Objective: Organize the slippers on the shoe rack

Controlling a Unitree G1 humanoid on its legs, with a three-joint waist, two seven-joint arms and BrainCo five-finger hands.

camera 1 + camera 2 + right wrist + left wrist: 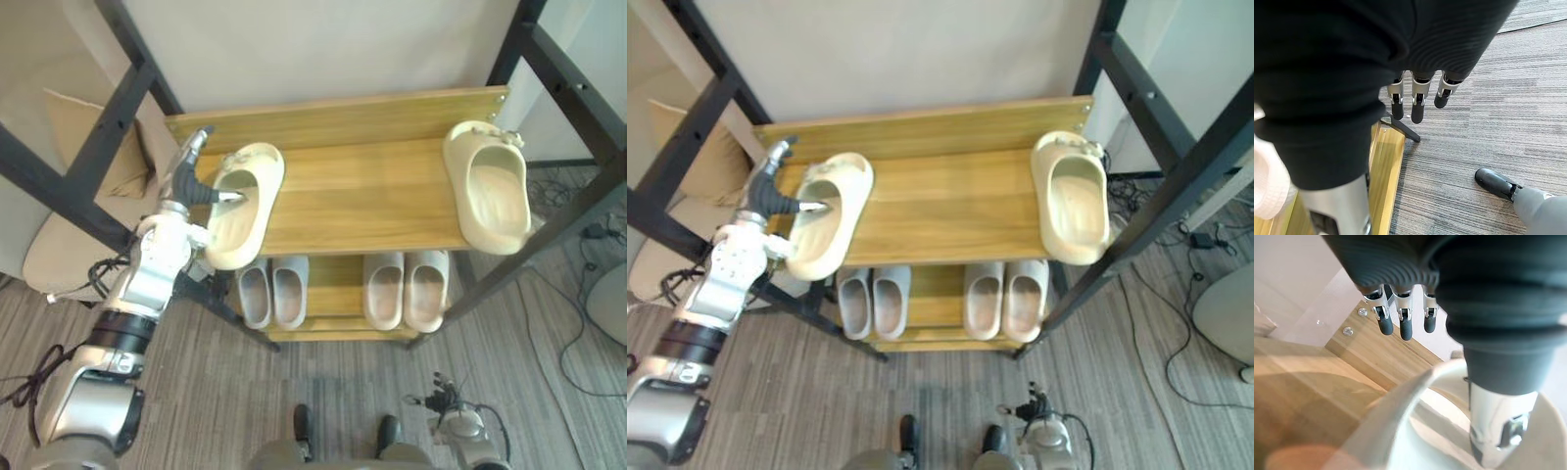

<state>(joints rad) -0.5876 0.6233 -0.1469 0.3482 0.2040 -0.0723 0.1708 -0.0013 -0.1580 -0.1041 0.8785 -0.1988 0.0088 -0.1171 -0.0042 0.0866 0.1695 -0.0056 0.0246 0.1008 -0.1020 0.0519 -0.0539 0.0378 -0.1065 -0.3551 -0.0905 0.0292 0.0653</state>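
Left hand [186, 184] at 9 o'clock: fingers straight, thumb spread apart. Right hand [1417, 100] low at 5 o'clock, fingers relaxed.

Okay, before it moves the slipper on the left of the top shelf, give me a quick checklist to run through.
1. Hold: left hand has its thumb inside the left slipper, fingers straight, not closed: not ok.
2. Left slipper's near end overhangs the top shelf: not ok.
3. Right slipper also overhangs the right edge: not ok.
4. Shelf space between the two slippers is bare: ok.
5. Right hand hangs open over the floor, out of the way: ok.
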